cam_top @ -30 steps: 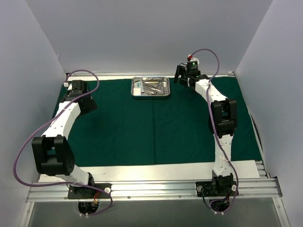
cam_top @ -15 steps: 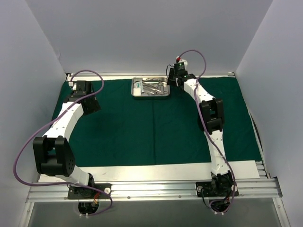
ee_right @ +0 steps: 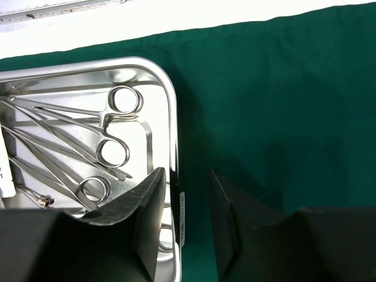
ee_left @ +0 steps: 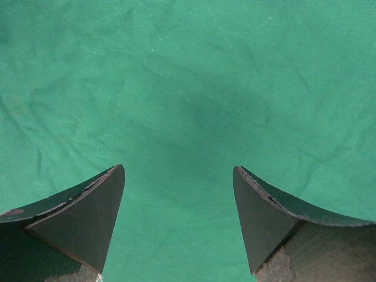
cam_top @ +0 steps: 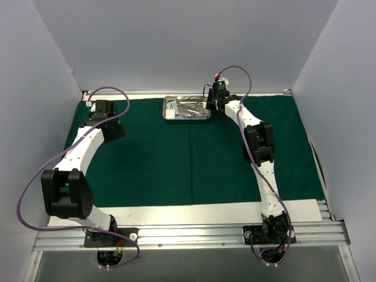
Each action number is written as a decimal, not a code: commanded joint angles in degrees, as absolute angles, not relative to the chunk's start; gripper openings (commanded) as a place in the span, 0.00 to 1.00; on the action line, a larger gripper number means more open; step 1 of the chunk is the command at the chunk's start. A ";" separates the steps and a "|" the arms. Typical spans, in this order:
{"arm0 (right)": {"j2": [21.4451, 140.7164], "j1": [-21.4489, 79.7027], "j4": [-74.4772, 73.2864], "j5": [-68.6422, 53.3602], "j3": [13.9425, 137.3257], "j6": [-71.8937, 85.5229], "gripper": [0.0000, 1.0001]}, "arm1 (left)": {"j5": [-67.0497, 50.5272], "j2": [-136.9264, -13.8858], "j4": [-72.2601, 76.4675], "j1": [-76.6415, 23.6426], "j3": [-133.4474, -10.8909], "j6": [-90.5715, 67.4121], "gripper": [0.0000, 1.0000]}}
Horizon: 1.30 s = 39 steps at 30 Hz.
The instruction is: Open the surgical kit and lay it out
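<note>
We see the dark green drape spread flat over the desk, with the steel tray on it at the middle of the far edge and scissor-like instruments lying inside. The right end effector straddles the tray's right rim, fingers narrowly apart, one inside and one outside over cloth. The left end effector hangs over bare drape near the far left corner, fingers wide apart

Plain pale grey panels on three sides: back wall, left wall, right wall. White table, aluminium rail along its near edge. Grey floor below that (or a lower shelf, can't tell). Light soft and even, shadows faint.
</note>
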<state>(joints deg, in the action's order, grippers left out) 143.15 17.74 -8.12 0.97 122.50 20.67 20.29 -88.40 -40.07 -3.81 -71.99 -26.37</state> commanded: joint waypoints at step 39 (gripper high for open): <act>124.12 13.98 3.34 8.35 102.06 29.70 0.00 | 20.65 -88.24 -38.67 -4.92 -72.69 -25.84 0.84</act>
<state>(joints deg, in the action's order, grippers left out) 132.35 16.60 -2.44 3.97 105.32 26.39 20.34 -88.42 -40.05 -4.58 -71.99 -26.33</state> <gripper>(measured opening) 0.046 0.837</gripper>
